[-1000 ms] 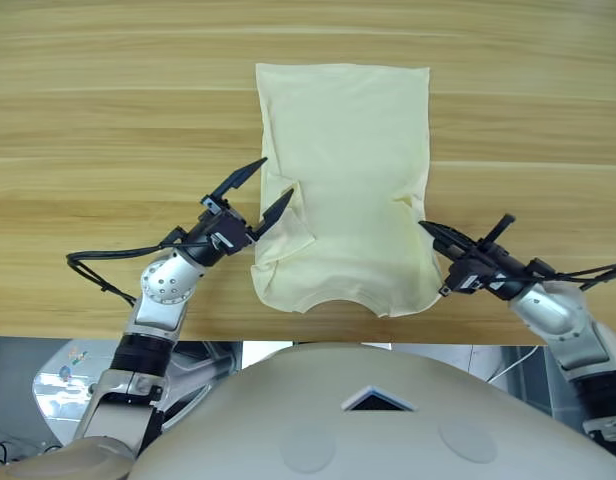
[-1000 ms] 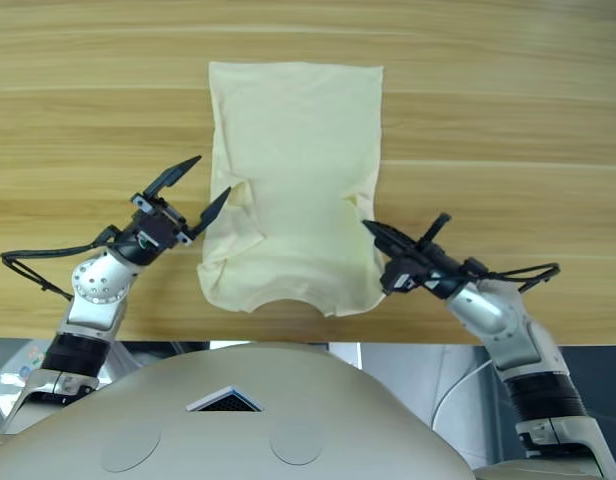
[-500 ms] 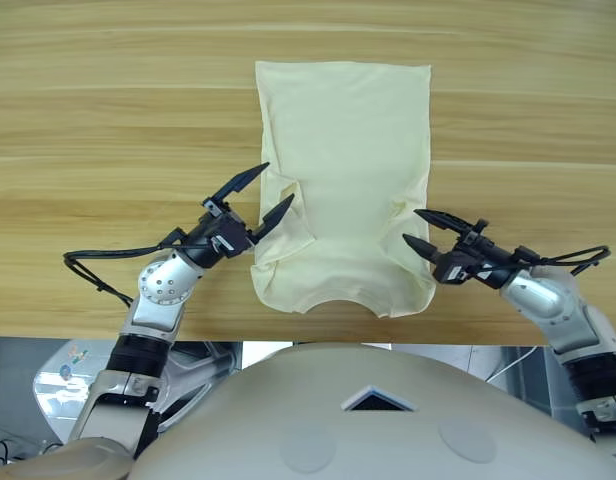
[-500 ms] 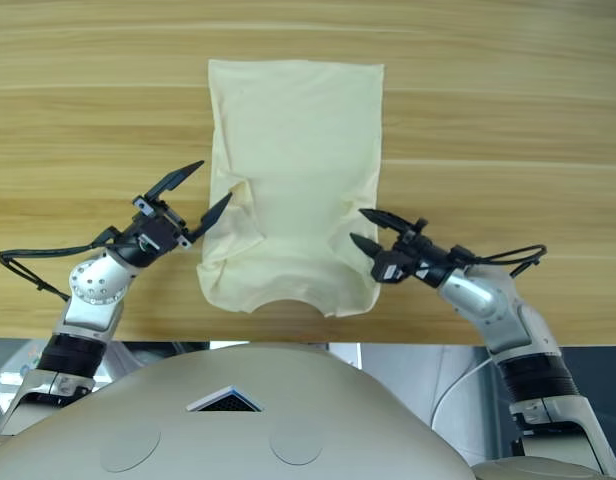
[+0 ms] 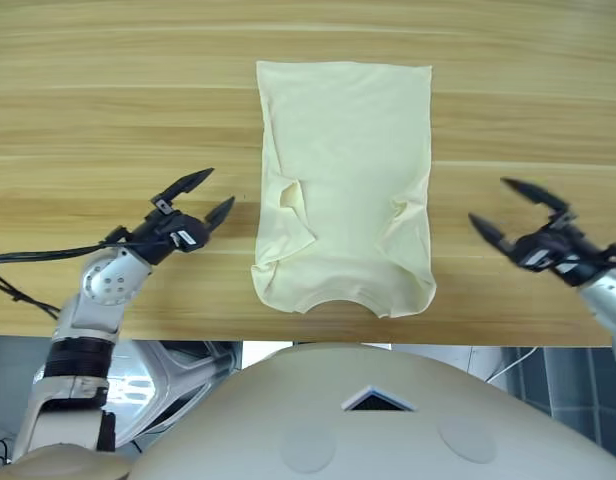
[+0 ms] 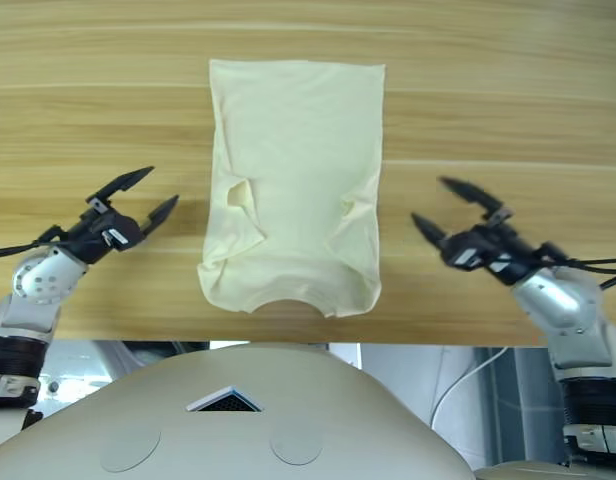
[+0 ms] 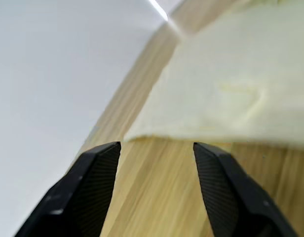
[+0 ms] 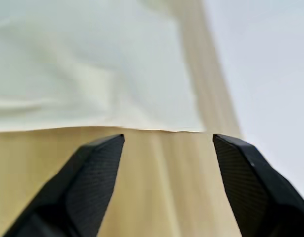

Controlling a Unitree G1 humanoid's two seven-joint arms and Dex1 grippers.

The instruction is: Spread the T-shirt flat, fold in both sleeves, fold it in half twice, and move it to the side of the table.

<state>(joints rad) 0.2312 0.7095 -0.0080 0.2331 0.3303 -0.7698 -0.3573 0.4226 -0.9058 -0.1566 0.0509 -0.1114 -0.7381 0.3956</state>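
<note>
Now the pale yellow T-shirt (image 5: 343,185) is seen with both sleeves folded in, and both hands are held open beside it.
The T-shirt is laid as a long, narrow rectangle on the wooden worktop (image 5: 108,100), with its neckline close to the near edge and its hem toward the far edge. Small wrinkles are seen where the sleeves are tucked over the body. The left hand (image 5: 220,187) is held over bare wood near the shirt's left side, with its fingers spread and nothing gripped. The right hand (image 5: 488,200) is held likewise off the right side, spread apart, empty and clear of the cloth.
</note>
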